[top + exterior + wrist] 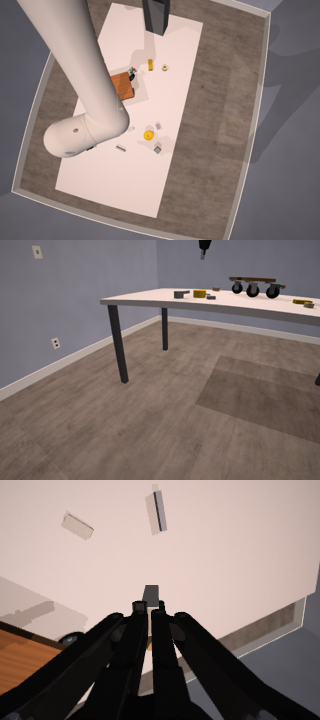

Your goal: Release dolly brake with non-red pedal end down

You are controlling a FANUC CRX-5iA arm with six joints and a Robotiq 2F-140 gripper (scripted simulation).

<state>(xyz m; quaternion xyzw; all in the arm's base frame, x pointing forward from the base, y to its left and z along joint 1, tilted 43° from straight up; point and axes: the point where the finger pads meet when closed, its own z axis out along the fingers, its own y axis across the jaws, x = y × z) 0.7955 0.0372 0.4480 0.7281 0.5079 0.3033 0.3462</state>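
Note:
The dolly (252, 286) has a brown wooden deck and black casters and stands on the white table. From above its deck (122, 85) is partly hidden by my arm. The caster with the brake pedal (132, 70) is at its far corner, showing red and green ends; it also shows at the dolly's right end in the side view (281, 286). My gripper (152, 595) is shut on a small grey piece, high above the table. In the side view its tips (203, 254) hang well above the small objects, left of the dolly. A corner of the deck (22, 662) shows at the wrist view's lower left.
On the table are a yellow disc (147, 135), a grey cube (157, 149), a grey bar (120, 148), a small tan block (131, 128), a yellow block (150, 64) and a pale ring (164, 66). A dark post (156, 15) stands at the far end.

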